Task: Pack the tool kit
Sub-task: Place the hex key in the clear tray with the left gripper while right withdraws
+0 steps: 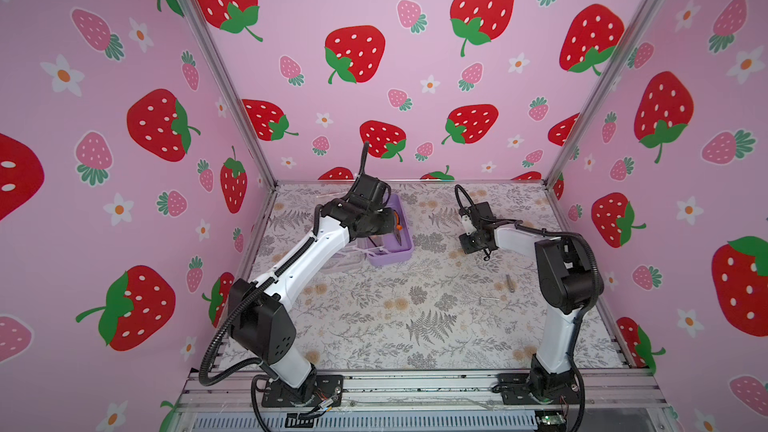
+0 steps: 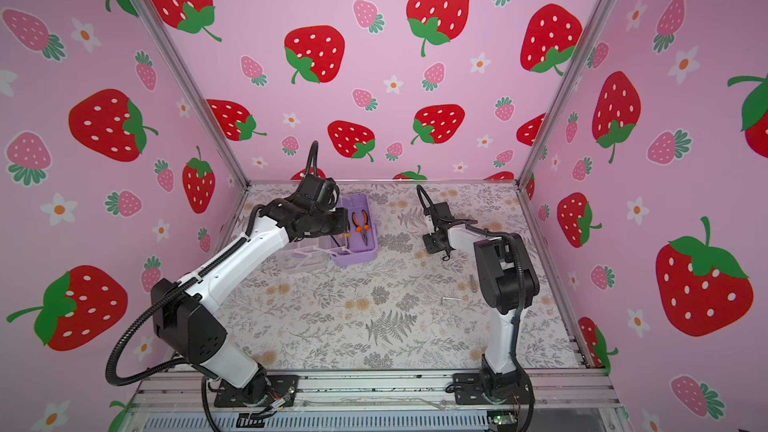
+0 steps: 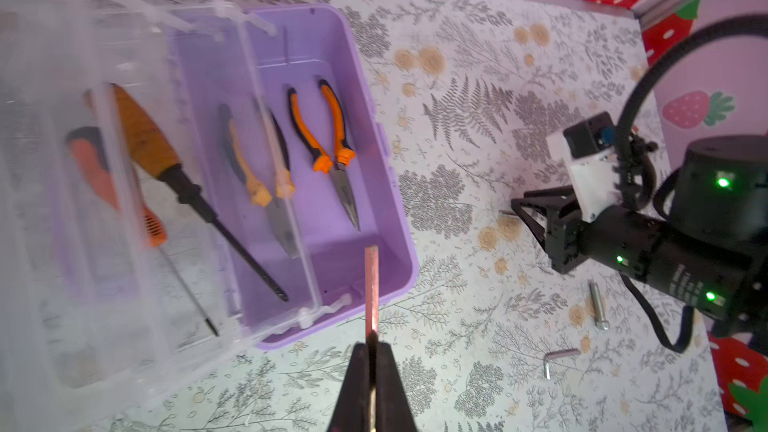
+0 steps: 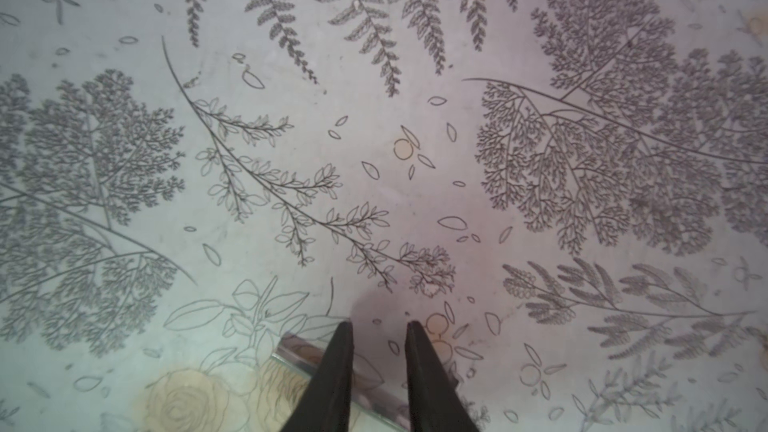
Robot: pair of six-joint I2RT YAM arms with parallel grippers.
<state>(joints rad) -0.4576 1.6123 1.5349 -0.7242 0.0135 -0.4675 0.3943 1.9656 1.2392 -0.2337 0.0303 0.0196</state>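
Now hold the thin red strip [image 3: 371, 288] firmly in the clamped left gripper [image 3: 372, 344], over one corner of the tool kit [image 3: 397, 209], found open on the table with its clear lid [image 3: 50, 243] folded flat alongside. Turn the strip parallel to the orange pliers [image 3: 328, 147] inside the kit. Lower onto the bare floor beside them, clear of the kit wall, and release low to prevent bounce. Leave the right gripper [image 4: 379, 324] well apart from the kit, jaws parted over a shiny metal bar [image 4: 297, 353]; grip on that bar not confirmed.
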